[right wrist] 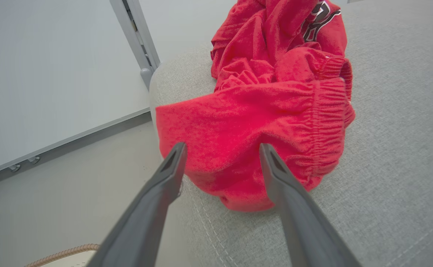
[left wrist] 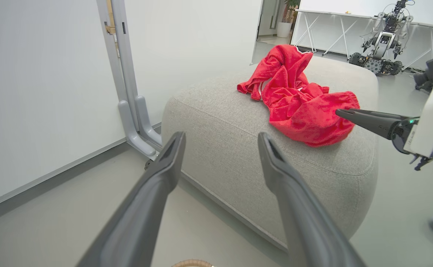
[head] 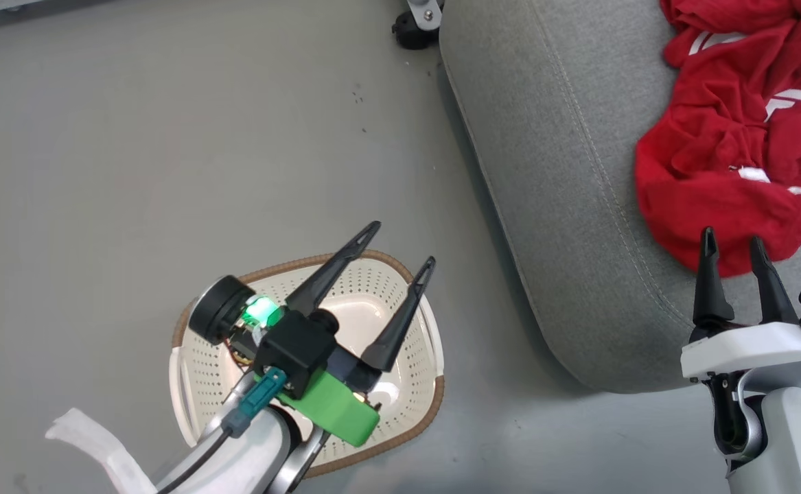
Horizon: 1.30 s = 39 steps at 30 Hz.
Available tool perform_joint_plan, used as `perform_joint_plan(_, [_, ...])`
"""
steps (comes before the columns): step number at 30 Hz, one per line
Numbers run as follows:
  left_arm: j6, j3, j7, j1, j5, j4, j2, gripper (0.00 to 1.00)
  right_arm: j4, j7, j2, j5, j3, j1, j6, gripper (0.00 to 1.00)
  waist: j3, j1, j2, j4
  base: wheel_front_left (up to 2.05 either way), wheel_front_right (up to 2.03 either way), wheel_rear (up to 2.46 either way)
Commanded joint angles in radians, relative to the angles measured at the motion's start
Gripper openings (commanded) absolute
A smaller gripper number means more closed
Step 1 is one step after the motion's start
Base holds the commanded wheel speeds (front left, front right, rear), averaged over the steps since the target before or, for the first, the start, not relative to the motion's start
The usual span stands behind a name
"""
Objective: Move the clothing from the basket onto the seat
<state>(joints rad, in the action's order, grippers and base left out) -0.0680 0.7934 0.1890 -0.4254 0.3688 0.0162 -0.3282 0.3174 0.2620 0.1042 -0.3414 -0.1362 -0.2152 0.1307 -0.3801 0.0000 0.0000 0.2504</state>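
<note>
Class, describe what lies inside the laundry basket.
Bare perforated plastic shows inside the basket; the red clothing lies on the seat. The left gripper hides much of the bottom.

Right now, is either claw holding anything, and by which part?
Nothing is held. The left claw hangs open above the basket; the right claw is open at the edge of the clothing lying on the seat.

Fuzzy red cloth clothing [head: 729,158]; coarse-woven grey fabric seat [head: 565,171].
</note>
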Motion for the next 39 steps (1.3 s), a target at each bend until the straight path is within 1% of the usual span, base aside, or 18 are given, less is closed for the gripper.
perform_joint_plan(1, [-0.019, -0.017, 0.011, 0.023, 0.010, -0.010, -0.001, 1.00, -0.021, 0.004, -0.005, 0.014, 0.006, 0.019, 0.000, 1.00, 0.044, 0.0000, 0.0000, -0.044, 0.00, 0.00, 0.00])
perform_joint_plan(7, [-0.092, -0.108, 0.054, 0.075, 0.044, -0.036, -0.004, 1.00, -0.118, -0.021, -0.008, 0.060, 0.013, 0.056, 0.000, 1.00, 0.095, 0.0000, 0.0000, -0.109, 0.00, 0.00, 0.00])
perform_joint_plan(13, [-0.153, -0.210, 0.074, 0.125, 0.064, -0.049, -0.010, 1.00, -0.233, -0.063, -0.013, 0.105, 0.025, 0.083, 0.000, 1.00, 0.131, 0.0000, 0.0000, -0.172, 0.00, 0.00, 0.00])
perform_joint_plan(17, [-0.184, -0.289, 0.077, 0.166, 0.068, -0.046, -0.012, 1.00, -0.313, -0.098, -0.018, 0.132, 0.035, 0.110, 0.000, 1.00, 0.155, 0.0000, 0.0000, -0.212, 0.00, 0.00, 0.00])
perform_joint_plan(20, [-0.197, -0.346, 0.076, 0.207, 0.059, -0.039, -0.010, 1.00, -0.361, -0.124, -0.022, 0.151, 0.038, 0.137, 0.000, 1.00, 0.174, 0.0000, 0.0000, -0.238, 0.00, 0.00, 0.00])
perform_joint_plan(23, [-0.194, -0.400, 0.075, 0.254, 0.054, -0.042, -0.007, 1.00, -0.404, -0.153, -0.028, 0.166, 0.041, 0.170, 0.000, 1.00, 0.199, 0.0000, 0.0000, -0.255, 0.00, 0.00, 0.00])
perform_joint_plan(26, [-0.185, -0.432, 0.075, 0.297, 0.048, -0.053, -0.003, 1.00, -0.436, -0.179, -0.034, 0.180, 0.045, 0.202, 0.000, 1.00, 0.223, 0.0000, 0.0000, -0.261, 0.00, 0.00, 0.00])
perform_joint_plan(32, [-0.162, -0.462, 0.075, 0.377, 0.043, -0.081, 0.011, 1.00, -0.481, -0.222, -0.043, 0.193, 0.052, 0.276, 0.000, 1.00, 0.283, 0.0000, 0.0000, -0.252, 0.00, 0.00, 0.00])
perform_joint_plan(39, [-0.137, -0.492, 0.075, 0.446, 0.040, -0.116, 0.025, 1.00, -0.505, -0.258, -0.048, 0.197, 0.055, 0.345, 0.000, 1.00, 0.345, 0.0000, 0.0000, -0.251, 0.00, 0.00, 0.00])
